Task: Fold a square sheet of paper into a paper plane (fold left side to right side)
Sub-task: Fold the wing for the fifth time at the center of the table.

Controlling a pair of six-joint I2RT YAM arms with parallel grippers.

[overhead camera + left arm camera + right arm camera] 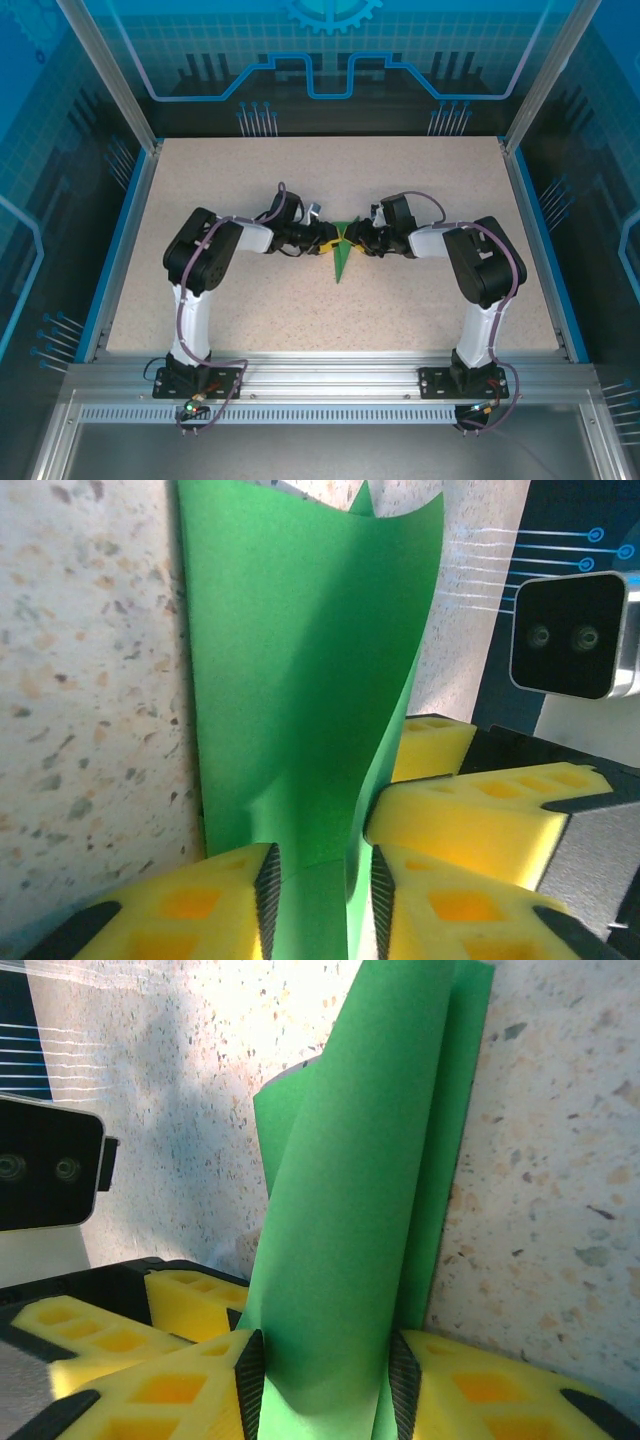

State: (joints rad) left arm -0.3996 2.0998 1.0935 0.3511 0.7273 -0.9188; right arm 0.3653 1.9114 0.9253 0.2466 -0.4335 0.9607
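The green sheet of paper [341, 262] lies mid-table, folded into a narrow shape whose point faces the near edge. Both grippers meet over its wide end. My left gripper [325, 241] comes in from the left. In its wrist view the paper [300, 680] runs between its jaws [322, 870], with one flap standing up against the right pad. My right gripper [360, 240] comes in from the right. There the paper [350, 1210] bows into a rounded fold that fills the gap of its jaws [325, 1360]. Both grippers are partly open around the paper with a narrow gap.
The right gripper's yellow fingers [480, 800] press close beside my left gripper. The left gripper's fingers [190, 1295] sit just left of my right one. Speckled tabletop [250, 310] stretches all round, ringed by blue walls and an aluminium frame [320, 375].
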